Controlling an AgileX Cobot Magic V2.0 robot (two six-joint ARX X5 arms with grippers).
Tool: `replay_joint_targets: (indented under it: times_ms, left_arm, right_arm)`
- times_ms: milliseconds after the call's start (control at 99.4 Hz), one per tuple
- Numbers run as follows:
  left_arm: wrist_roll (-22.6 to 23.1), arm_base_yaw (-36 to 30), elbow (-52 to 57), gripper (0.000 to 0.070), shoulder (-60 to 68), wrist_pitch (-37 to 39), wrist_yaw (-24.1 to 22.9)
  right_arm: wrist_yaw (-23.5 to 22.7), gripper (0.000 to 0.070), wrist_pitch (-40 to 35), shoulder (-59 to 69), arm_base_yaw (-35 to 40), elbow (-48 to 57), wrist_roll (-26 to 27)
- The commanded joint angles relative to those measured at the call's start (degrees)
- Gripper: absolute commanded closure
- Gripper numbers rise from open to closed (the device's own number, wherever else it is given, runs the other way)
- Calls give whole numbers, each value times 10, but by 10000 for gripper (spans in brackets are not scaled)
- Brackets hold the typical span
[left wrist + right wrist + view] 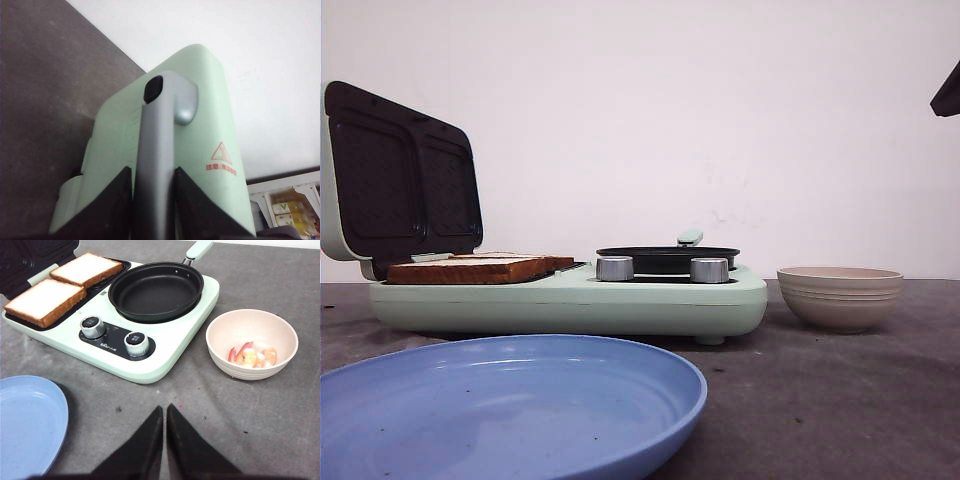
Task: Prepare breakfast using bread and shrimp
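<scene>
Blue plate [510, 400] waits up front for serving as left end effector [154, 200] clamps the lid handle [160, 150], bread [45, 301] exposed; right end effector [164, 440] hangs closed, empty.

The breakfast maker's [165, 347] mint body looked like smooth, semi-gloss plastic, its two knobs [136, 342] brushed metal. The frying pan [156, 290] at upper centre had a dark matt coating. The bread [46, 301] showed porous white crumb. The table [260, 410] looked rough, matt grey.
</scene>
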Motion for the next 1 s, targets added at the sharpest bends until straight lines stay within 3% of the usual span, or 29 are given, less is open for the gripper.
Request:
replay_joint_targets:
  times_ms: [0,986]
  left_arm:
    - [17,-17,10,696,9,2,7]
    - [48,-126,10,696,9,-7,-14]
  right_arm:
    - [-2,697,7,2,3,0,4]
    - [-2,697,7,2,3,0,6]
